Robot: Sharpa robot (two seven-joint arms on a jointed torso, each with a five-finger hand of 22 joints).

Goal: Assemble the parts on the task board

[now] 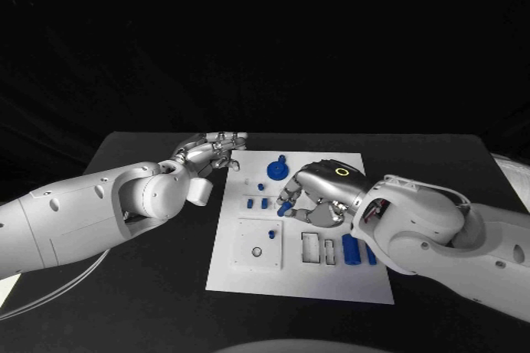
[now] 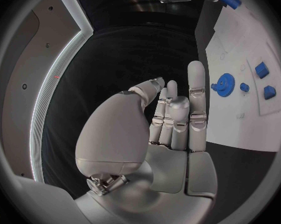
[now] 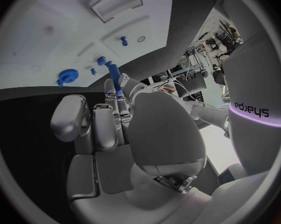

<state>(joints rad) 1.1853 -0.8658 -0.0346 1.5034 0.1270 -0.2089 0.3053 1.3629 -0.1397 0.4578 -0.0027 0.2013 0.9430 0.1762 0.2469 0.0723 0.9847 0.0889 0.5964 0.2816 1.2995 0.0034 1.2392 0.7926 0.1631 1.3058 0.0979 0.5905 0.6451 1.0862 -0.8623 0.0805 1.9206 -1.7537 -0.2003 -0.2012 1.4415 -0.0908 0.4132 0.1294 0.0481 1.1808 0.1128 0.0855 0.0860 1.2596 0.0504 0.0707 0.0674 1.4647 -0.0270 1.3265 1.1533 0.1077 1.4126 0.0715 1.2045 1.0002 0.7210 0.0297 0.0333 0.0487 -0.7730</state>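
Head view: the task board [image 1: 249, 272] is seen mid-table; the right hand [image 1: 315, 191] is held over it, a blue part [image 1: 285, 208] pinched | Left wrist view: the left hand [image 2: 168, 119] is kept off the board, fingers partly curled, nothing held | Right wrist view: a blue part [image 3: 113, 77] is seen gripped at the fingertips.

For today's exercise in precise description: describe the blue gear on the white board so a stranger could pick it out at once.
Start from the white rectangular task board in the middle of the black table. Near its far edge, just beyond the right hand, lies the round blue toothed gear. It is disc-shaped and larger than the small blocky blue pieces nearby.
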